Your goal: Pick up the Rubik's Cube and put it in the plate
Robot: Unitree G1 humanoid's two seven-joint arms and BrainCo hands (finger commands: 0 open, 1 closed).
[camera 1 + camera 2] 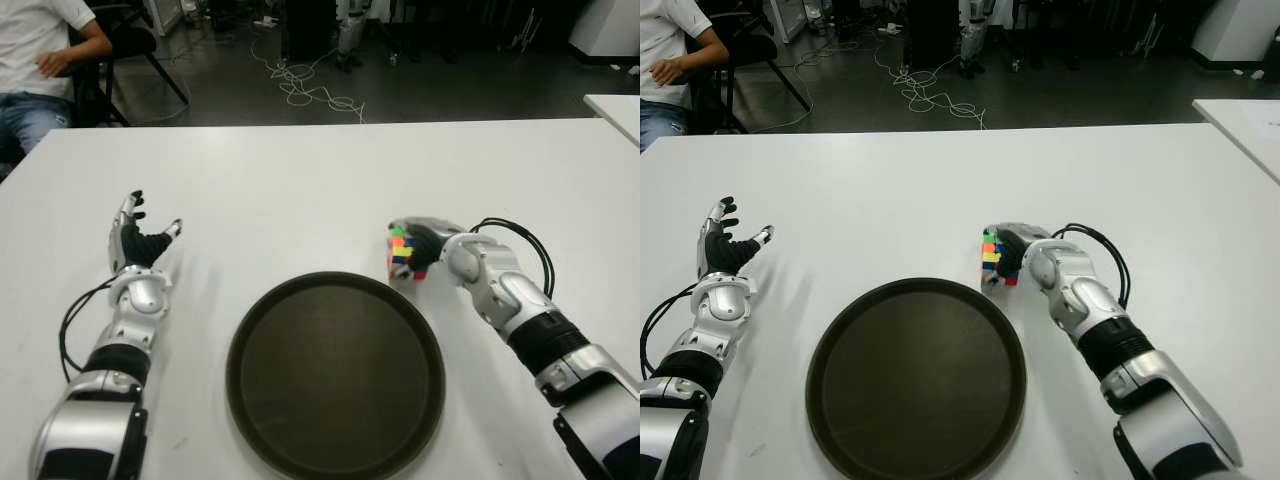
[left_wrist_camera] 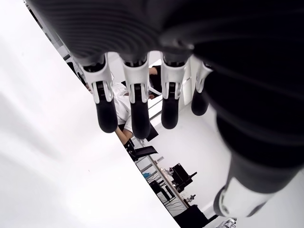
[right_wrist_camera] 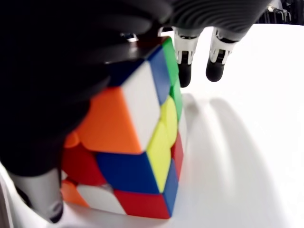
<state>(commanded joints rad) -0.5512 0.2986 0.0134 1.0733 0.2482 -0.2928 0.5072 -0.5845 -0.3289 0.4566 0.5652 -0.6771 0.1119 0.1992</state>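
Note:
The Rubik's Cube (image 1: pixel 402 252) shows just past the far right rim of the round dark plate (image 1: pixel 335 375), on the white table (image 1: pixel 300 180). My right hand (image 1: pixel 422 243) wraps it from the right side. In the right wrist view the cube (image 3: pixel 142 142) lies against the palm, with the thumb to its left and fingers (image 3: pixel 183 61) reaching over its top. Whether the cube touches the table I cannot tell. My left hand (image 1: pixel 140 240) is idle to the left of the plate, fingers (image 2: pixel 137 114) spread and holding nothing.
A person (image 1: pixel 40 60) sits on a chair beyond the table's far left corner. Cables (image 1: pixel 310 90) lie on the floor behind the table. A second white table's corner (image 1: pixel 615 105) shows at the far right.

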